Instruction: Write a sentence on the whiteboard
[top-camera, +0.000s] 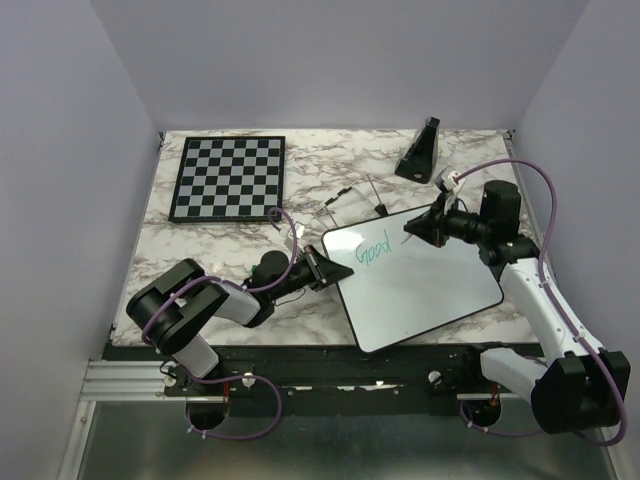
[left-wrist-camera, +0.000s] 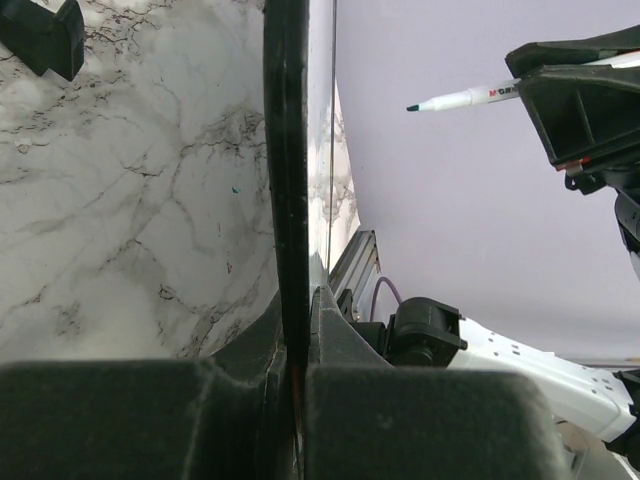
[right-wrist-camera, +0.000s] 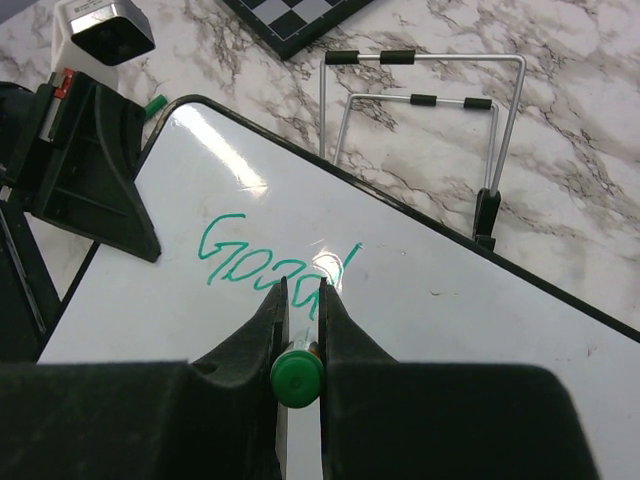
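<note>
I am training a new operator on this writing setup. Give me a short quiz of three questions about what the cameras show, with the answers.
1. True or false: the chessboard touches the whiteboard.
2. The green writing on the whiteboard reads: A) Smile B) Good C) Success.
3. Fill in: the right gripper is shut on the ____, while the left gripper clamps the whiteboard's rim.

Key
1. False: the chessboard lies apart from it, farther back on the left.
2. B.
3. marker.
</note>
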